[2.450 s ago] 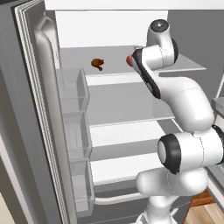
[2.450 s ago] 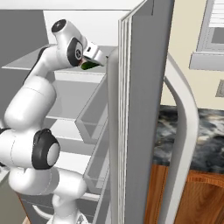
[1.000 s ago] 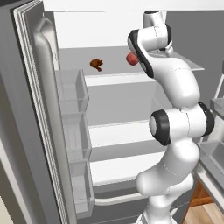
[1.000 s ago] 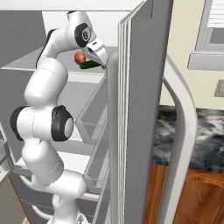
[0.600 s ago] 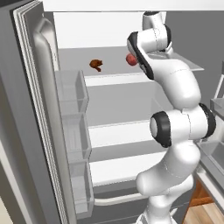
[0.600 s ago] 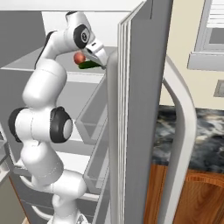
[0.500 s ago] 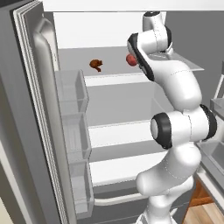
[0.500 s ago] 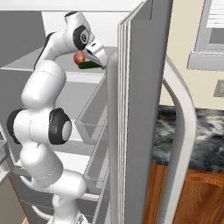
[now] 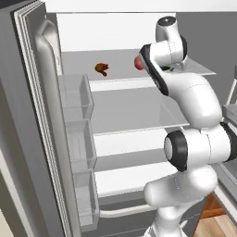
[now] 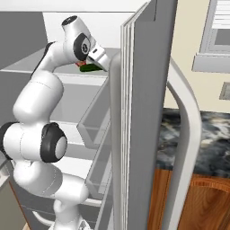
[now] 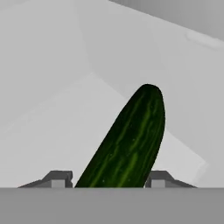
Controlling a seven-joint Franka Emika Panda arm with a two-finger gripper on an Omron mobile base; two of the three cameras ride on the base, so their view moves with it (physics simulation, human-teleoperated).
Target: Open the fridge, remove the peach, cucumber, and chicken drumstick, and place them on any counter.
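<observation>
The fridge [image 9: 41, 115] stands open, both doors swung wide, so the first step of the task looks done. None of the three foods is out yet, as far as the pictures show.

The arm reaches up to the top shelf [image 9: 120, 83]. In the hand view the gripper [image 11: 109, 177] straddles the cucumber [image 11: 129, 144]: a fingertip [image 11: 57, 177] sits at about eight o'clock of the green body and the other at about four o'clock, each just beside its skin. The jaws are still apart with the cucumber between them — whether the pads already touch it I cannot tell, so a firm grip is not shown. The cucumber lies on the pale shelf floor, its far end pointing toward one o'clock.

In the right base view the cucumber [image 10: 90, 68] shows as a green sliver under the hand, at the shelf's right side.

In the left base view the peach [image 9: 138, 62] sits at nine o'clock of the wrist, partly hidden by it, and the chicken drumstick [image 9: 102, 69] lies well apart from it, farther toward nine o'clock on the same shelf.

Left to do — close on the cucumber, carry it to the counter [image 10: 211, 139], then fetch the peach and the drumstick.
</observation>
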